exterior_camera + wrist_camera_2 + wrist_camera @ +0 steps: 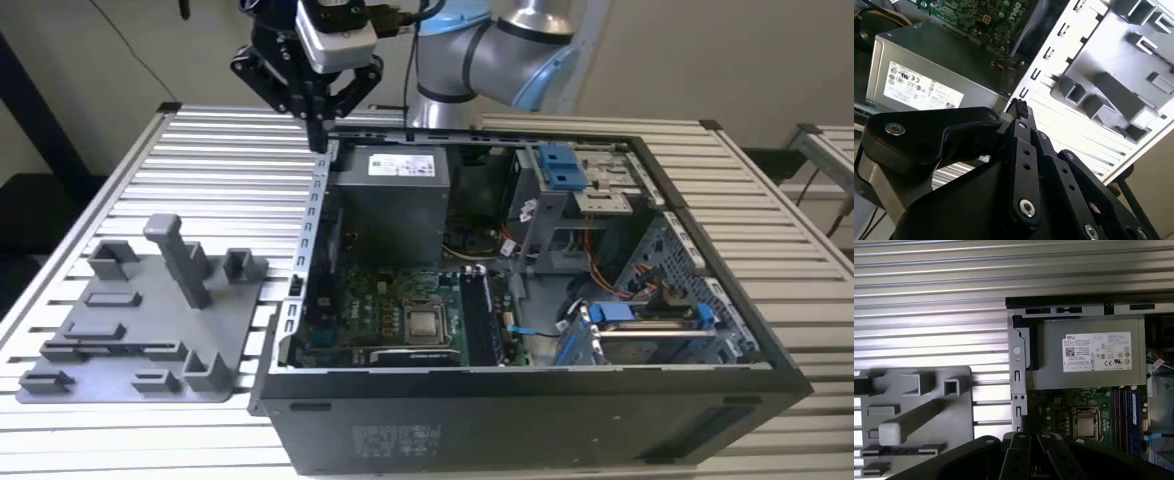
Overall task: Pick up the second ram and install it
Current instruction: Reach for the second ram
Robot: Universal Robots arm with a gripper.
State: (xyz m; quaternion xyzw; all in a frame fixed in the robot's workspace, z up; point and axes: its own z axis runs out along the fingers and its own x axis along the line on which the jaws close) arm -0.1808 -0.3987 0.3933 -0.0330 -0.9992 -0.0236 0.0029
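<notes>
My gripper hangs high over the far corner of the open computer case, on the exterior view's left, beside the power supply. Its black fingers meet at a point, shut, and nothing shows between them; both wrist views show the tips closed together. The second ram looks to be the narrow dark strip lying edge-on in a groove of the grey fixture plate, well away from the gripper. The motherboard's memory slots lie inside the case beside the processor.
The fixture plate carries several upright grey blocks, including a tall post. Drive cages with blue clips and cables fill the case's right half. The case walls stand high around the motherboard. The whole setup sits on a slatted aluminium table.
</notes>
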